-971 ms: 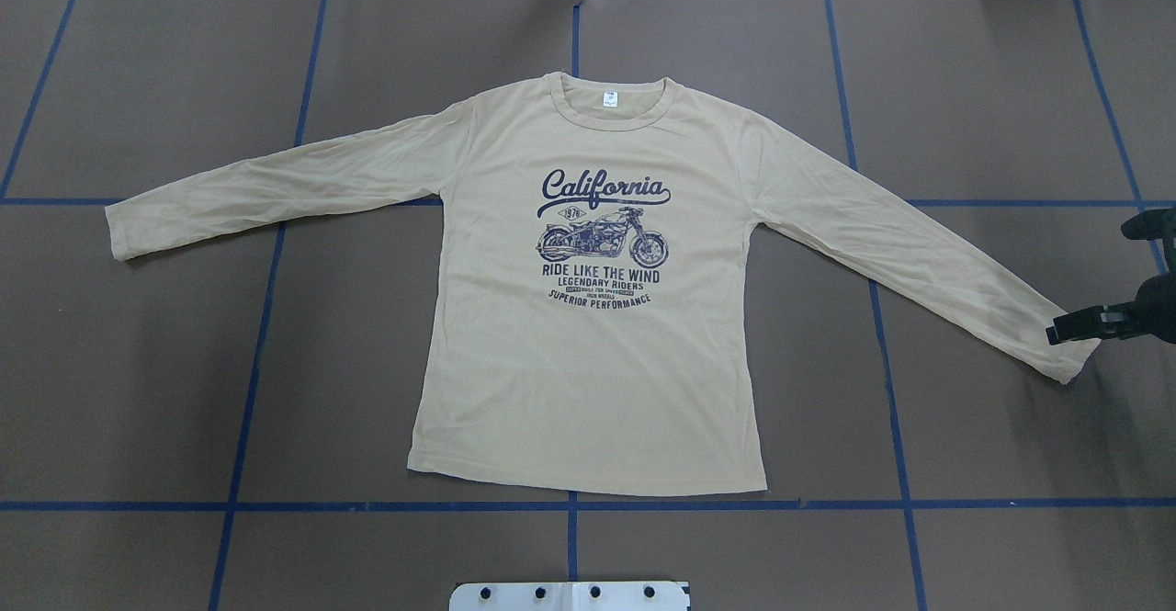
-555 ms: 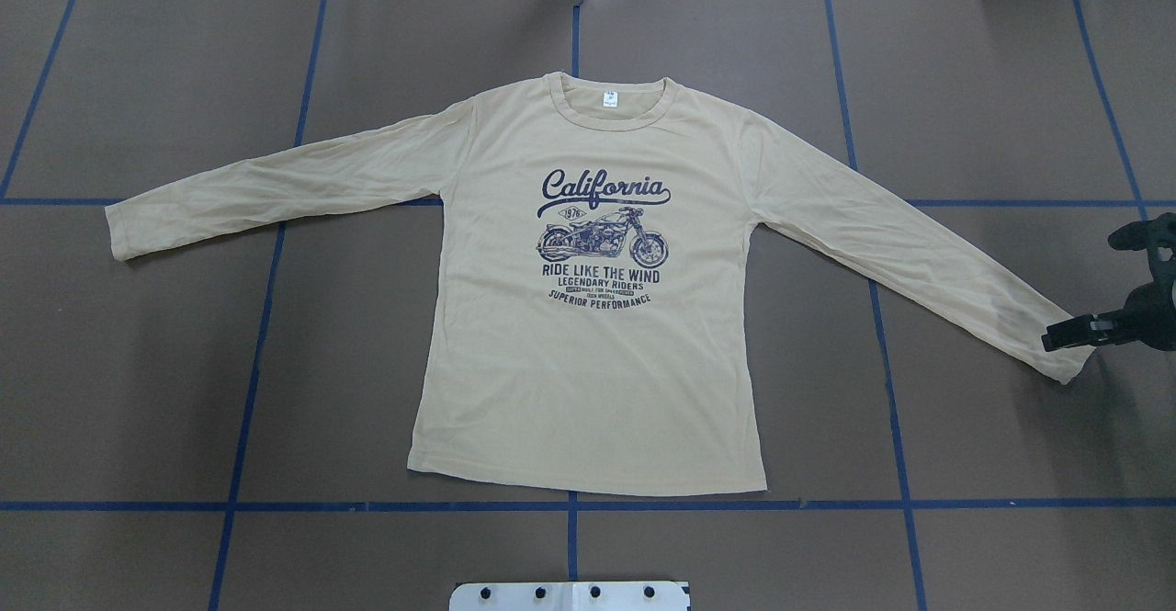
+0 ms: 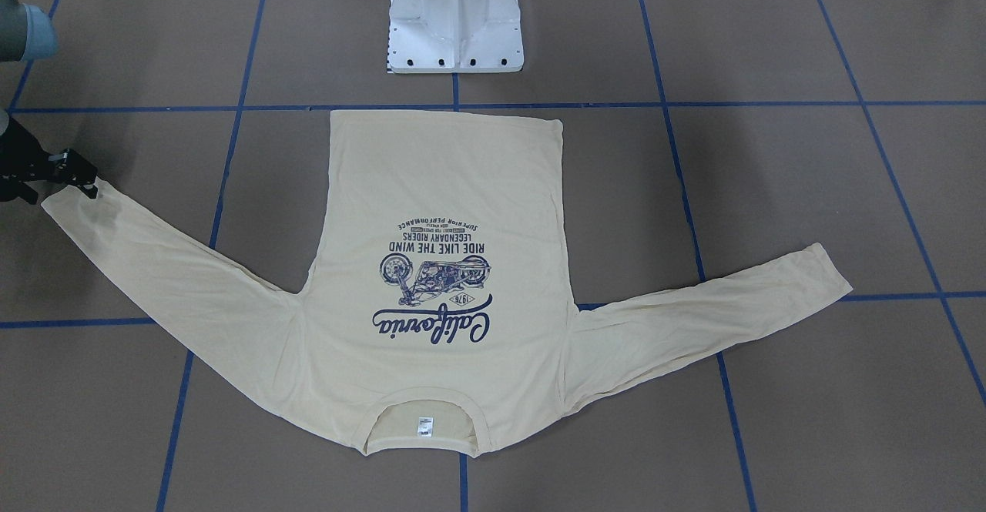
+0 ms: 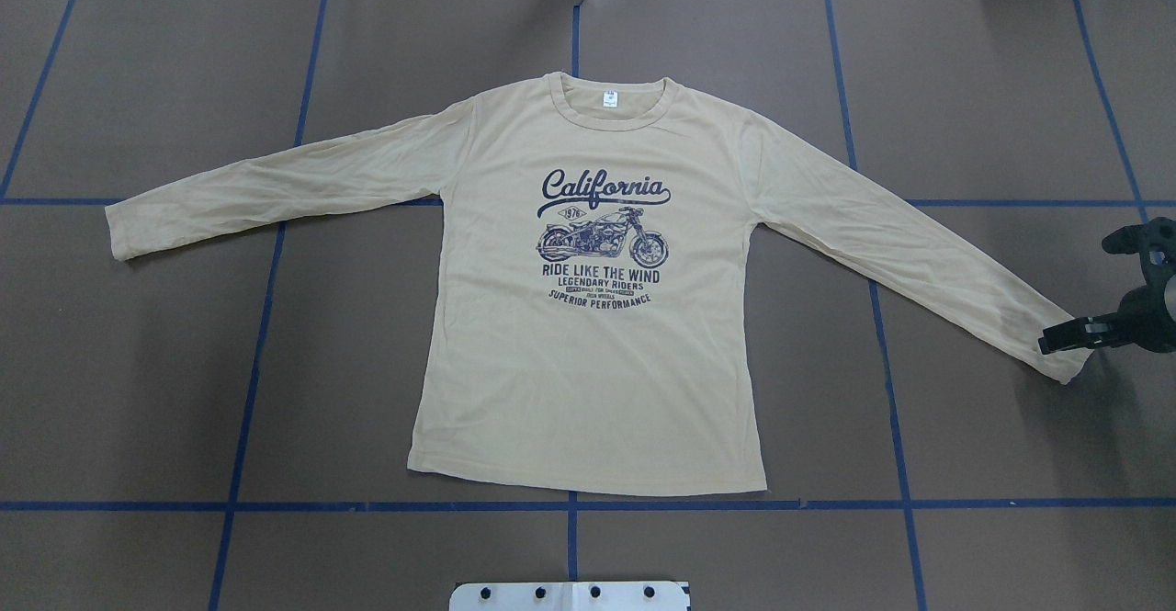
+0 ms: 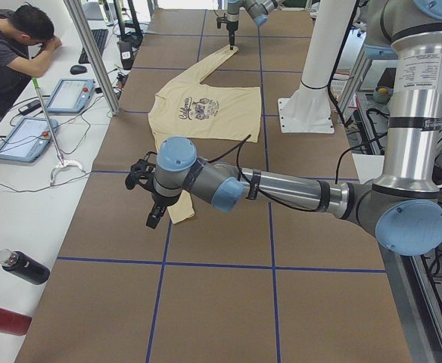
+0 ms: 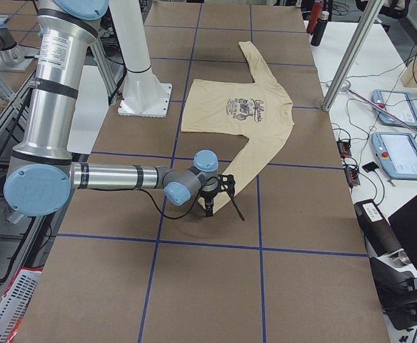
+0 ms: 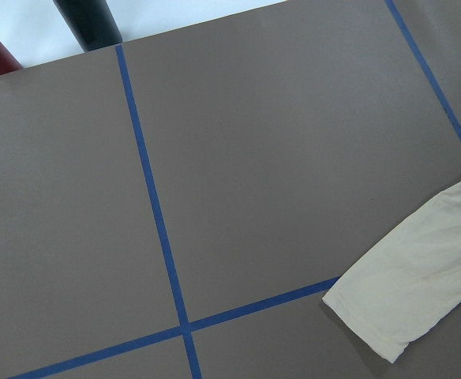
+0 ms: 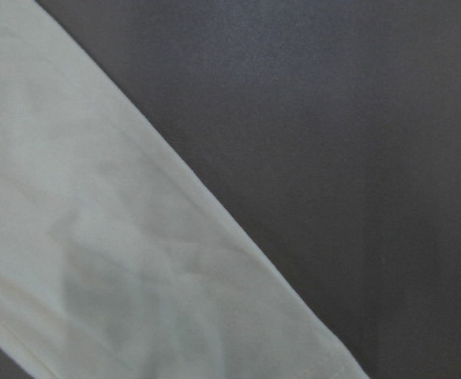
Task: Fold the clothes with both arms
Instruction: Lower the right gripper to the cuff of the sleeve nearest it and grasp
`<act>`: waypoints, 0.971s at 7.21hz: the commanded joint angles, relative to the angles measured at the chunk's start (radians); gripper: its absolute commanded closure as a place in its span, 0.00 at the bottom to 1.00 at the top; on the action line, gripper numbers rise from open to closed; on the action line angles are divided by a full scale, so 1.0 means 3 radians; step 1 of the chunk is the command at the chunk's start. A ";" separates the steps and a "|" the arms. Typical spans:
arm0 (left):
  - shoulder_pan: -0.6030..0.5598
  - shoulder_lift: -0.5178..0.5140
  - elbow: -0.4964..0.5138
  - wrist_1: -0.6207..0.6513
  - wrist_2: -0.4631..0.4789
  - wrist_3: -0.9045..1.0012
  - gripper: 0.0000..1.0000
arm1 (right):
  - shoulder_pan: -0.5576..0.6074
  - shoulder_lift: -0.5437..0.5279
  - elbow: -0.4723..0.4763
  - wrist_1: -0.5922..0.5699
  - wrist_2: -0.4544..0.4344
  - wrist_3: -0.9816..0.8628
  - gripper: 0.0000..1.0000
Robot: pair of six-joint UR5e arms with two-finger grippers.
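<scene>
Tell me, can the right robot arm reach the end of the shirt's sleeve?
Probably yes. The right gripper hovers right at the sleeve cuff on its side of the shirt, and nothing lies between them. Whether it is touching the cloth, I cannot tell.

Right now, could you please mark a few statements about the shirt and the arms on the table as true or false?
1. The shirt lies with its motorcycle print facing up. True.
2. Both sleeves are folded across the body. False: the left sleeve and the right sleeve lie spread out to the sides.
3. The right arm's fingers are at the right sleeve's cuff. True.
4. The collar points toward the robot's base. False: the hem lies nearest the white pedestal, and the collar points away from it.
</scene>
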 commanded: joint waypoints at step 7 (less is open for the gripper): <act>0.0000 0.0000 -0.0008 0.0000 -0.0014 0.0000 0.00 | -0.0012 -0.0120 -0.0023 -0.0001 0.0026 0.0000 0.13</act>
